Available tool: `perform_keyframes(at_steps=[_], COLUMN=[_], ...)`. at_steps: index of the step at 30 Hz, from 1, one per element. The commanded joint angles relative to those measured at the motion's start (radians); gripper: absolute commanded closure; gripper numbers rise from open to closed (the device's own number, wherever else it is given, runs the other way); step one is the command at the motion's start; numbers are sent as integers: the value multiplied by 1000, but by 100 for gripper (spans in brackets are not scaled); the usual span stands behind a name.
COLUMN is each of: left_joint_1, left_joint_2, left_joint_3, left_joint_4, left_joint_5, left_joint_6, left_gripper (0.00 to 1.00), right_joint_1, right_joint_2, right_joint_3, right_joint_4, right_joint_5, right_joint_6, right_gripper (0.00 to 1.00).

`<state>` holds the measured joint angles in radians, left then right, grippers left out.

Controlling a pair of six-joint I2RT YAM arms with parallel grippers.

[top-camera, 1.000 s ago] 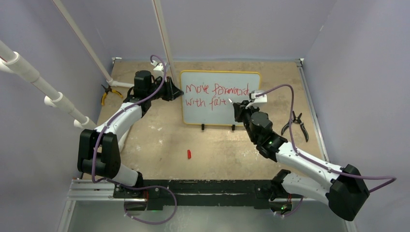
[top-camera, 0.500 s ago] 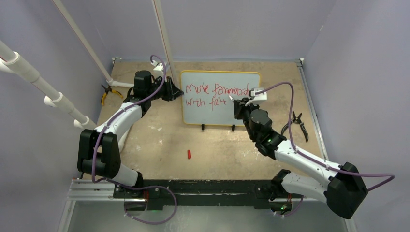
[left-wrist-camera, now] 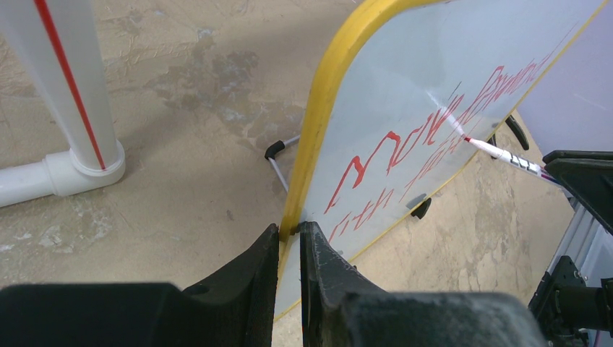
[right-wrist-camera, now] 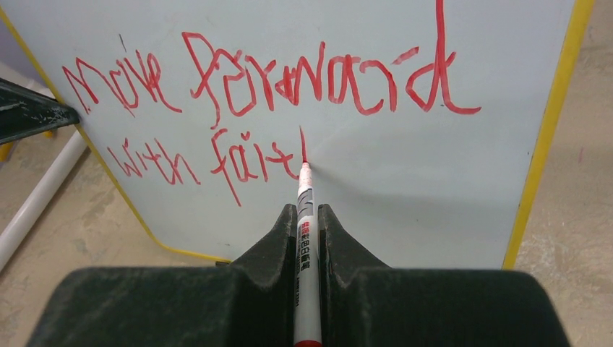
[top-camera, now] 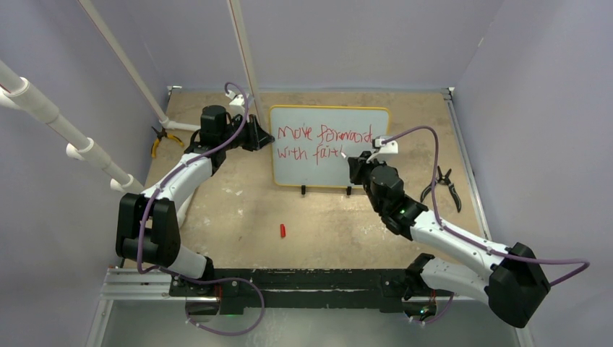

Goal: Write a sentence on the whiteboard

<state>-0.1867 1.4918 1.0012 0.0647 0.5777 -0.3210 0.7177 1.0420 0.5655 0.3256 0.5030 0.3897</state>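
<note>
The whiteboard [top-camera: 329, 168] stands at the table's back middle on two black feet. The sentence [top-camera: 322, 143] in red reads "Move forward" above "with fait" plus one more vertical stroke [right-wrist-camera: 303, 144]. My left gripper [left-wrist-camera: 289, 230] is shut on the whiteboard's yellow left edge [left-wrist-camera: 318, 123]. My right gripper [right-wrist-camera: 308, 211] is shut on a white marker [right-wrist-camera: 306, 238] with a red tip. The tip touches the board at the bottom of that new stroke, just right of "fait". The marker also shows in the left wrist view [left-wrist-camera: 502, 154].
A red marker cap [top-camera: 283, 230] lies on the table in front of the board. Black pliers [top-camera: 449, 186] lie to the right. Yellow-handled pliers [top-camera: 159, 141] lie at the far left by a white pipe [left-wrist-camera: 69, 94].
My right gripper drew a short vertical stroke after "fait", moving the marker tip down the board. The left arm has not moved.
</note>
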Motion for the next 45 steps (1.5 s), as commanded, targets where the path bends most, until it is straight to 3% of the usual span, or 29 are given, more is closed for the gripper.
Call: perform_keyframes(at_steps=[1,26,45], left_joint_1=[-17,-17,-18], left_joint_2=[-31,-32,-34], left_joint_3=[1,1,1], left_joint_4=[4,4,3], left_joint_5=[24,20,19], left_joint_6=[0,2,2], left_gripper=[86,86,86], right_joint_1=[-4,-4,-4], right_joint_2=[0,-15,-50], right_joint_3=[-17,-11,-18], right_joint_4=[-23,82,-3], right_joint_5=[-15,21,91], right_joint_6=[52,6,25], right_gripper=[100,100,100])
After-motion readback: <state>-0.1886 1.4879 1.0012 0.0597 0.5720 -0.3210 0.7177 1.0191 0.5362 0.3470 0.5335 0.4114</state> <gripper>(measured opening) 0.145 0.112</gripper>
